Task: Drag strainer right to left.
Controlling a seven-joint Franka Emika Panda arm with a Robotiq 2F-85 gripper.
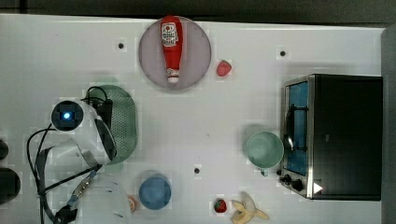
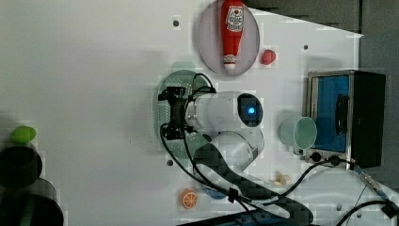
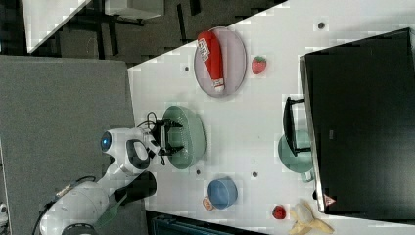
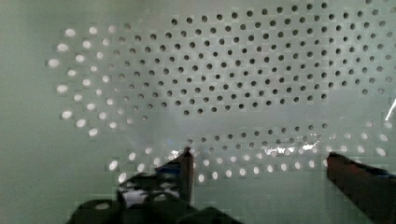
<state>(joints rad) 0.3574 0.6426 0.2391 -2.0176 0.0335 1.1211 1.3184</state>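
Observation:
The pale mint-green oval strainer [image 1: 125, 116] lies at the top view's left, partly under my arm. It also shows in the left view [image 2: 178, 80] and the right view [image 3: 192, 133]. My gripper [image 4: 259, 156] reaches down into the bowl of the strainer [image 4: 210, 70], just above its perforated floor. The two dark fingers [image 4: 186, 163] stand wide apart with nothing between them, so the gripper is open. In the left view the gripper [image 2: 170, 113] sits over the strainer's middle, and the right view shows the gripper [image 3: 171, 137] at the rim nearest my arm.
A grey plate [image 1: 198, 51] bearing a red ketchup bottle [image 1: 171, 46] lies beyond the strainer, a strawberry [image 1: 223, 68] beside it. A mint mug [image 1: 264, 149] stands against the toaster oven [image 1: 343, 135]. A blue bowl [image 1: 154, 191], another strawberry [image 1: 220, 205] and a banana [image 1: 247, 210] line the front edge.

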